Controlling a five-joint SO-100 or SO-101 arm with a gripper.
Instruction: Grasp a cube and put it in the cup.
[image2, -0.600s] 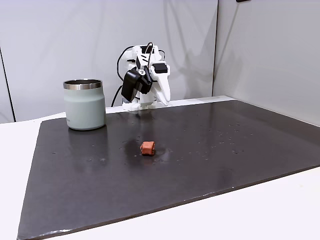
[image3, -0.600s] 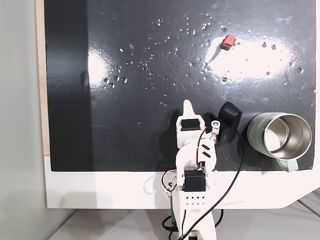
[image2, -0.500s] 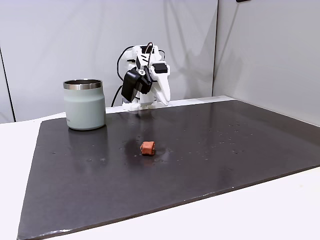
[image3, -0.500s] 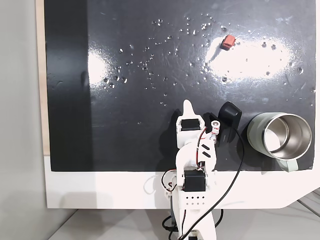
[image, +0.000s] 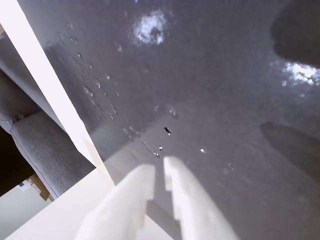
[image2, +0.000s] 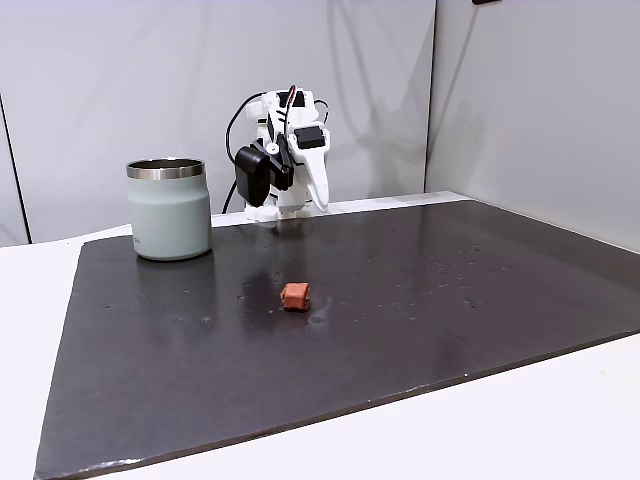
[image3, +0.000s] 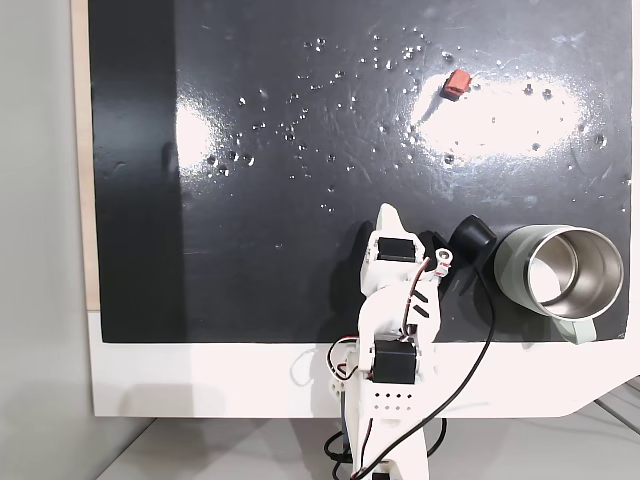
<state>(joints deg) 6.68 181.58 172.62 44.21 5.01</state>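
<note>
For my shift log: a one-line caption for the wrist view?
Nearly shut gripper over the speckled dark mat, holding nothing.

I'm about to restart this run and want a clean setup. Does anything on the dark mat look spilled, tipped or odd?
Small shiny specks, possibly droplets, are scattered over the dark mat, thickest off to one side of the cube. The cup stands upright and the cube sits apart from it; nothing looks tipped or damaged.
</note>
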